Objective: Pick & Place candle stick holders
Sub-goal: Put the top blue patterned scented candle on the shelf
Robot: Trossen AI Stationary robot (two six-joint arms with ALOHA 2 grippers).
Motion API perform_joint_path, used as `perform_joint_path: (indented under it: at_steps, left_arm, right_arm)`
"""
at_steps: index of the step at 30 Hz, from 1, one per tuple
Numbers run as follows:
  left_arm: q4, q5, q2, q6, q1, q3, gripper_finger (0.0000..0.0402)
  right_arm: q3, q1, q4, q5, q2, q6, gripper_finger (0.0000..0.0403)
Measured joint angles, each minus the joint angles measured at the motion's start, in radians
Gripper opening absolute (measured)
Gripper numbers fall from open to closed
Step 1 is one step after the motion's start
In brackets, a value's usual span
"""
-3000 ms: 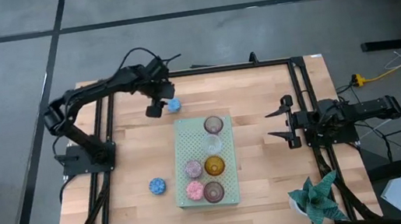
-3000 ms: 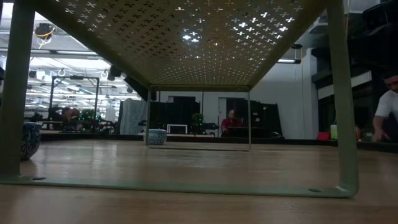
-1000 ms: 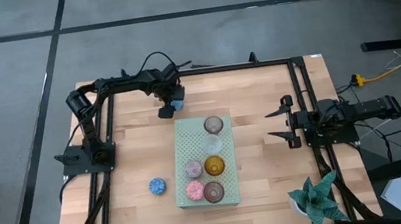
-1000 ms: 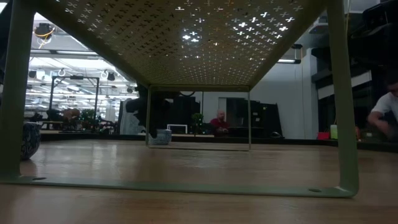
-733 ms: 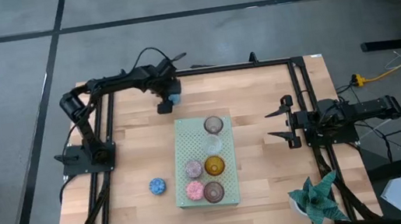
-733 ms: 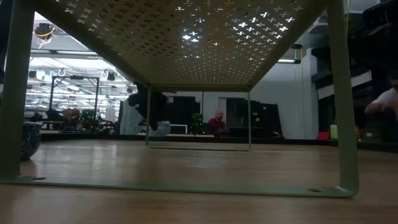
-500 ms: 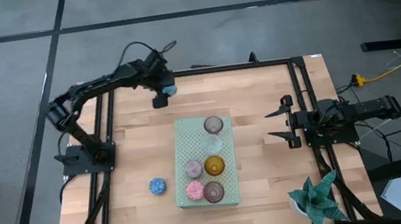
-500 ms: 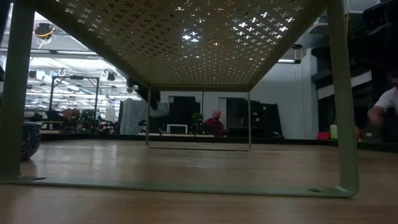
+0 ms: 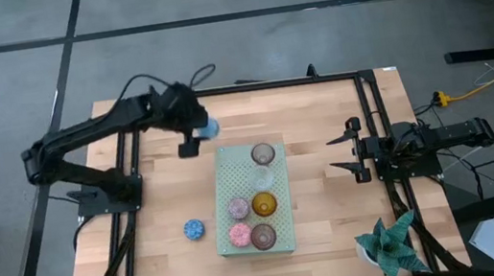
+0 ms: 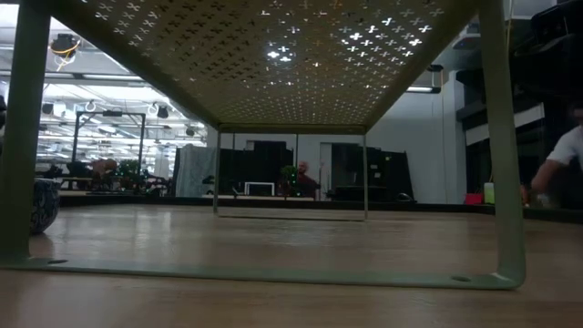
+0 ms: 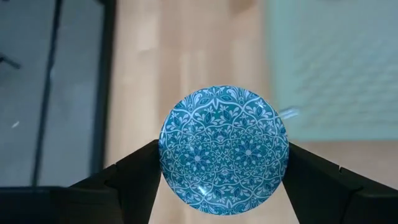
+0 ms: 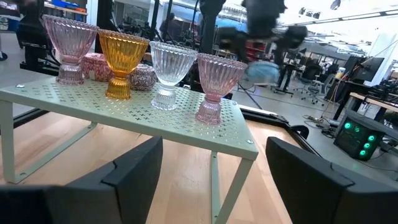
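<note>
Green perforated board (image 9: 254,198) carries four glass cups and two pink patterned cups; another blue cup (image 9: 193,229) sits on the wood left of it. Left gripper (image 9: 198,131) hangs beyond the board's far end, fingers clamped on a blue patterned cup (image 11: 224,150). Right gripper (image 9: 344,151) waits released.
</note>
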Motion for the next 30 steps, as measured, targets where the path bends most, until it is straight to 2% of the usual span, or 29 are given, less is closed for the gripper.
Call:
perform_joint_path:
  at_steps: [8,13,19,25,30]
  left_arm:
    - [-0.021,-0.009,0.015,-0.199,-0.271,0.053,0.0283]
    - [-0.024,-0.022,0.062,-0.279,-0.387,0.085,0.0283]
    - [-0.037,-0.025,0.158,-0.310,-0.450,0.136,0.0283]
    - [-0.133,-0.026,0.271,-0.310,-0.475,0.214,0.0283]
    - [-0.149,-0.026,0.323,-0.283,-0.495,0.255,0.0283]
  right_arm:
    - [0.000,0.000,0.000,0.000,0.000,0.000,0.0288]
    - [0.000,0.000,0.000,0.000,0.000,0.000,0.0288]
    - [0.000,0.000,0.000,0.000,0.000,0.000,0.0288]
    - [0.000,0.000,0.000,0.000,0.000,0.000,0.0288]
    - [0.000,0.000,0.000,0.000,0.000,0.000,0.0288]
